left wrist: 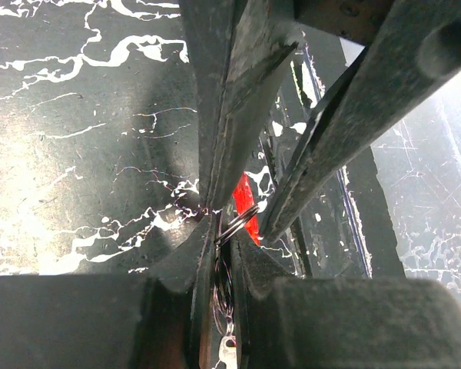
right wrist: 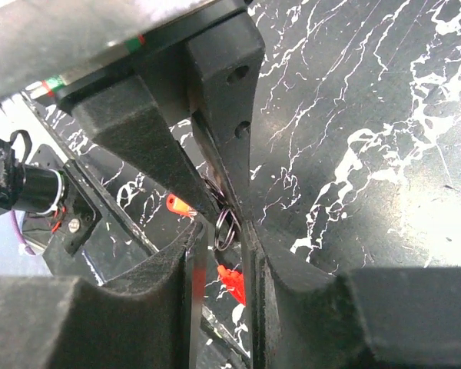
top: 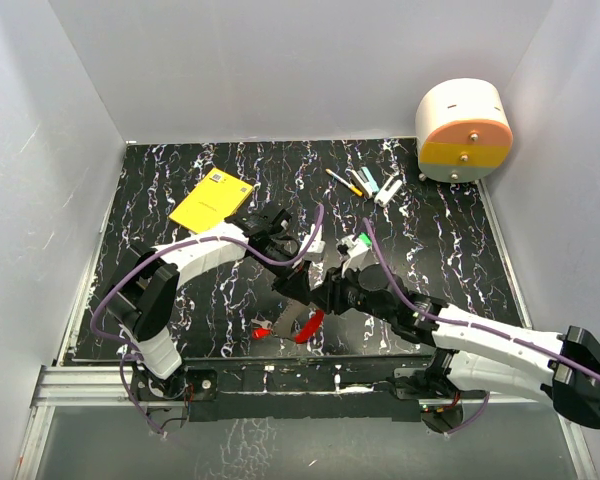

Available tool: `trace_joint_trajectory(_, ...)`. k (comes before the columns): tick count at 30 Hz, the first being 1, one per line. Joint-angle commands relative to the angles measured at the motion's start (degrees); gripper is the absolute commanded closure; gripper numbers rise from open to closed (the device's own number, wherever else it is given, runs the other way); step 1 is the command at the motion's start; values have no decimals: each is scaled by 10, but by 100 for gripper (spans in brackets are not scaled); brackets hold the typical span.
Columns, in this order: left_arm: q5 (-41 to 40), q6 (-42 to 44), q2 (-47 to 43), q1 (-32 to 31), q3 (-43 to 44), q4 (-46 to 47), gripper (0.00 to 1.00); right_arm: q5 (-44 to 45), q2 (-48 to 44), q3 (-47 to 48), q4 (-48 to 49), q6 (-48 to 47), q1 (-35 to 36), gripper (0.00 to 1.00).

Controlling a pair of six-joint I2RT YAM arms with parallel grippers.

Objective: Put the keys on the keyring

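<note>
Nearest the arm bases, two small slim red keys (top: 309, 325) show against the black, white-veined tabletop (top: 450, 250), just below where the two grippers meet. The left gripper (left wrist: 222, 231) is pinched tight on a thin silver wire keyring (left wrist: 242, 218). The right gripper (right wrist: 225, 229) has its fingers a narrow gap apart about the ring's loop; whether they actually grip it cannot be told. Farther back lie a flat yellow box (top: 212, 200) and a cluster of pens and markers (top: 365, 183).
</note>
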Motion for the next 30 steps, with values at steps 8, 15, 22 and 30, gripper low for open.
trace_joint_trajectory(8, -13, 12, -32, -3, 5, -11, 98, 17, 5, 24, 67, -19, 2, 92)
trace_joint_trajectory(15, -18, 11, -23, -3, -1, -15, 87, 23, -48, 6, 63, -24, 2, 92)
trace_joint_trajectory(22, 10, 10, -10, -3, 19, -30, 91, 23, -85, -25, 96, -22, 4, 92)
trace_joint_trajectory(30, 57, 4, 5, -3, 42, -55, 100, 46, -89, -42, 138, -36, 19, 92)
